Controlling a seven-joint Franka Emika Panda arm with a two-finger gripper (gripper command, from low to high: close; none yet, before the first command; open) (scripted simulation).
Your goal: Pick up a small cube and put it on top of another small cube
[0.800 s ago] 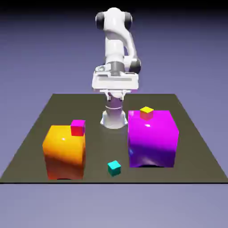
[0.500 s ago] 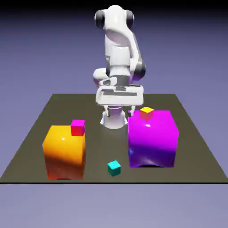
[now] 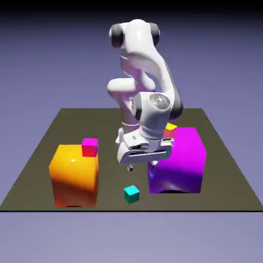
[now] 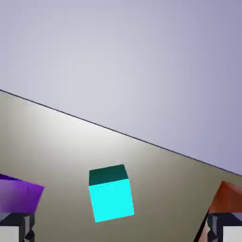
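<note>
The small teal cube (image 3: 132, 193) lies on the dark table near its front edge, between the two big blocks. My gripper (image 3: 141, 165) hangs above and slightly behind it, open, with nothing between its fingers. In the hand view the teal cube (image 4: 111, 194) sits a little left of centre, ahead of the gripper (image 4: 121, 232), whose grey fingertips (image 4: 16, 228) show wide apart at the bottom corners. A small magenta-red cube (image 3: 90, 147) rests on the orange block. A small yellow-orange cube (image 3: 170, 129) sits on the purple block, partly hidden by the arm.
A big orange block (image 3: 74, 174) stands at the exterior view's left and a big purple block (image 3: 180, 159) at its right, flanking the gripper. Their corners, purple (image 4: 19, 196) and orange (image 4: 228, 198), show in the hand view. The table's front edge (image 3: 128, 210) is just beyond the teal cube.
The arm has swung forward and down from near its base to a spot between the two big blocks, over the teal cube. The jaws opened wider. No cube has moved.
</note>
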